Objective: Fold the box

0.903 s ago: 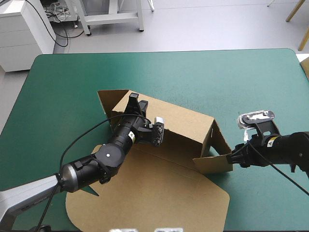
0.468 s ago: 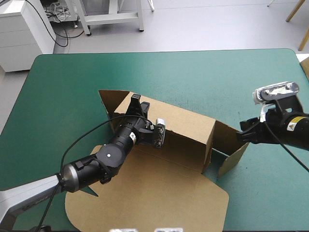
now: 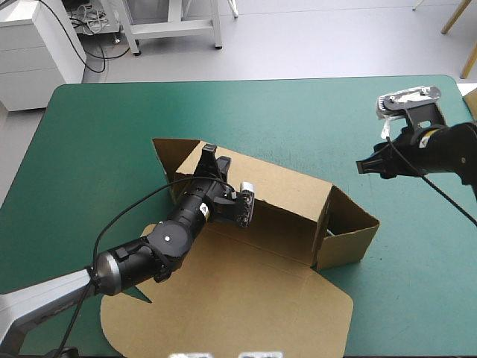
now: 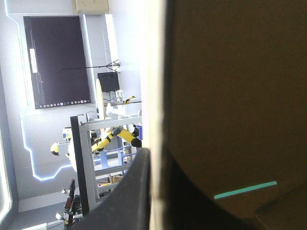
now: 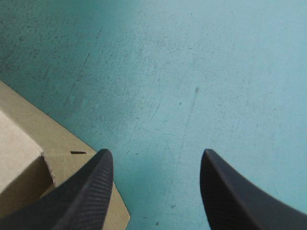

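High view: the brown box [image 3: 287,195] sits at centre frame on the teal-green cover [image 3: 112,127]. Its long wall [image 3: 294,186] is raised, and an end wall and flap form a corner at centre right. The lid [image 3: 246,298] lies flat toward the bottom edge. The left arm hides the box's left interior. The left gripper [image 3: 214,158] is on the wall's left end. The right gripper [image 3: 363,166], upper right, is clear of the box. Left wrist view: board edge-on between the fingers, one black finger [image 4: 127,201] pressed against it, the other hard to separate from the dark board; the gripper is clamped on the box [image 4: 230,96]. Right wrist view: the right gripper [image 5: 156,155] has its fingers spread wide over bare cover, with a box corner [image 5: 29,158] beside one finger, largely cut off.
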